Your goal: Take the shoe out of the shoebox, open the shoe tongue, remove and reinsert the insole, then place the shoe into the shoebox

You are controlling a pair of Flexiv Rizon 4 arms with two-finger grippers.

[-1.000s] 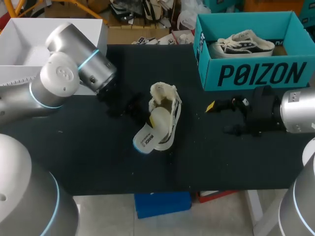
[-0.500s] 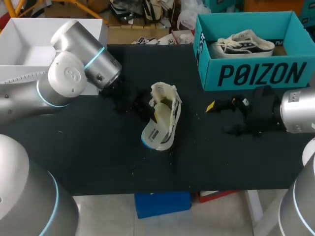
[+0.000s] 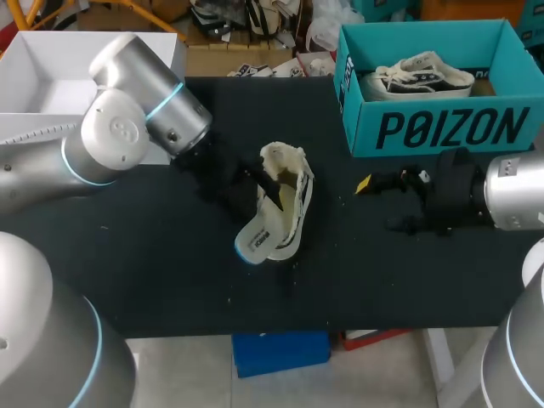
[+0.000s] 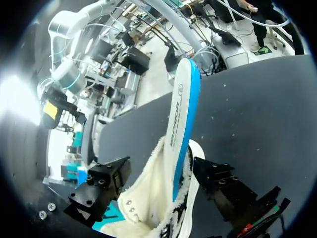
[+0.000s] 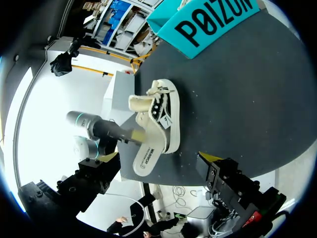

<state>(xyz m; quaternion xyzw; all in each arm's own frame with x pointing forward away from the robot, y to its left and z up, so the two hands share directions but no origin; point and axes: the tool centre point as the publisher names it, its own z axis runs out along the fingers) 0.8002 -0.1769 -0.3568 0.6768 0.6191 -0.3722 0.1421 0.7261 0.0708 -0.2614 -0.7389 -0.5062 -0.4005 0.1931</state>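
A cream shoe (image 3: pixel 289 200) stands upright mid-table, its tongue end pointing away from me. Its white insole with a blue edge (image 3: pixel 253 242) pokes out of the opening toward the table's front. My left gripper (image 3: pixel 255 189) is at the shoe's opening. In the left wrist view its black fingers (image 4: pixel 101 186) stand wide apart, open, either side of the insole (image 4: pixel 181 119) and shoe (image 4: pixel 148 213), not pressing them. My right gripper (image 3: pixel 382 204) hangs open to the shoe's right, nothing in it; its wrist view shows the shoe (image 5: pixel 161 111) and insole (image 5: pixel 146 153) ahead.
The teal shoebox (image 3: pixel 442 127) stands at the back right with another dark-and-white shoe (image 3: pixel 416 76) inside. A white open box (image 3: pixel 51 72) sits at the back left, behind my left arm. Bare black tabletop lies in front of the shoe.
My left gripper, shut on the insole a second ago, pushed it toward the shoe's opening and has opened. The insole now rests partly in the shoe. The right arm stayed still.
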